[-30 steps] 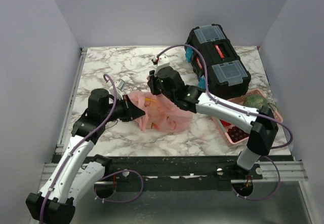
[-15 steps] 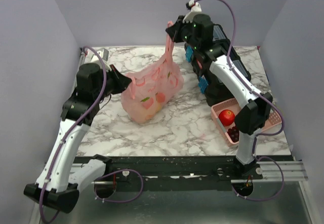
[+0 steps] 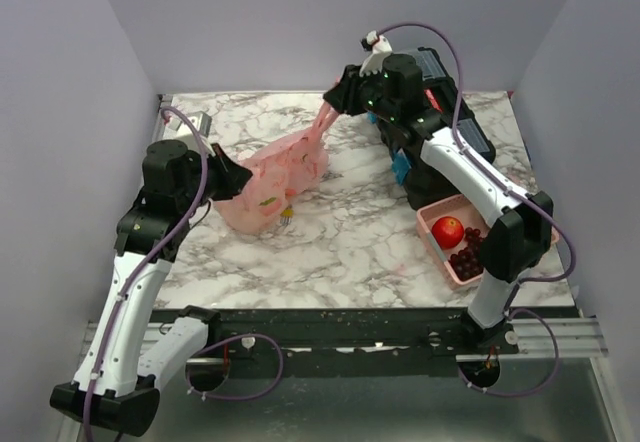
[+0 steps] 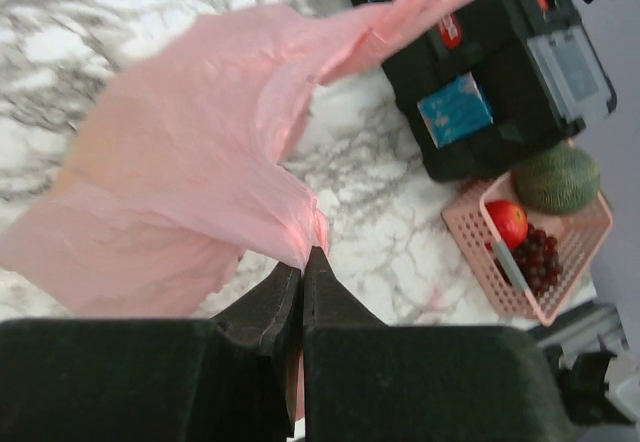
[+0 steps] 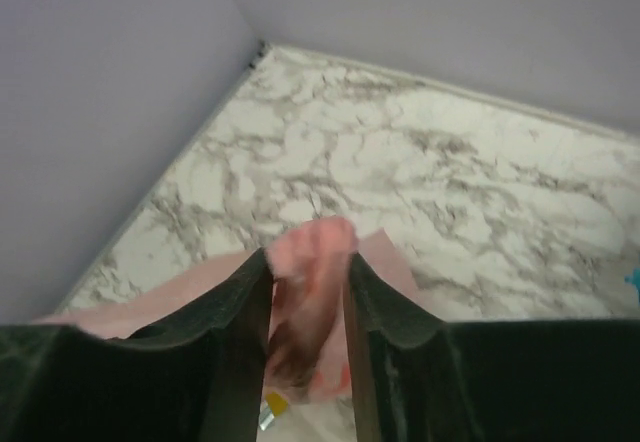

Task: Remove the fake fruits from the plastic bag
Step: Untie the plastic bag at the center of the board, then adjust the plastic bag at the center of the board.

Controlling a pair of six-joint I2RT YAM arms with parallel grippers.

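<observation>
Top external view, from the left: your left gripper (image 3: pixel 243 177) is clamped on a fold of the thin, crinkly, translucent pink plastic bag (image 3: pixel 285 162), its jaws fully closed on film in the wrist view. The bag hangs in the air above the white marble table (image 3: pixel 350 242) between the arms. Peaches printed on the film show as coloured patches low on it (a bit of something pokes out at the bottom edge, too small to name). Your right gripper (image 3: pixel 333 107) pinches a stretched handle, held high. To empty it well, I'd lift the left fold, lower the handle end and shake gently, clear of the rigid pink basket (image 3: pixel 432 247).
</observation>
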